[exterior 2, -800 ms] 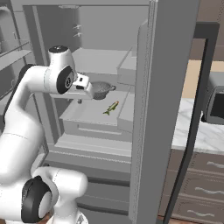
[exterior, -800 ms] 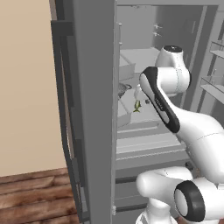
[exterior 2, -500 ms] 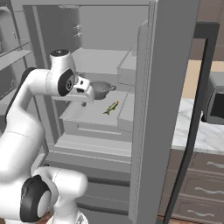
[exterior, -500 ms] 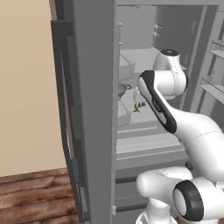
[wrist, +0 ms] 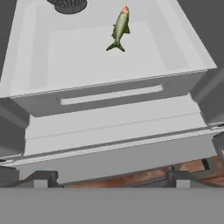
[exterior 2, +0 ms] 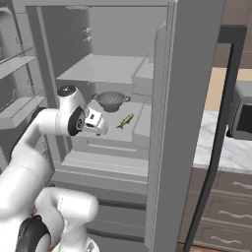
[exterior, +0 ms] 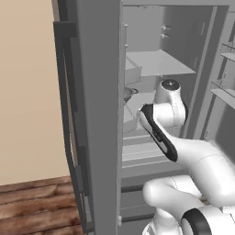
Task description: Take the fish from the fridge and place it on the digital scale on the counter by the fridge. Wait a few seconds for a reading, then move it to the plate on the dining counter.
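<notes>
Nothing to read here, honestly. No labels, brands or numbers on the fridge [exterior 2: 197, 98] or the toaster oven [exterior 2: 241, 110].

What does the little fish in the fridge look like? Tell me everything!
The fish is tiny and slender, olive-yellow with a darker back, a forked tail and a reddish tip at its head end. It lies flat on a pale grey shelf inside the open fridge, near a dark colander but apart from it. Nothing grips it: the open gripper hangs short of it, in front of the shelf.
</notes>
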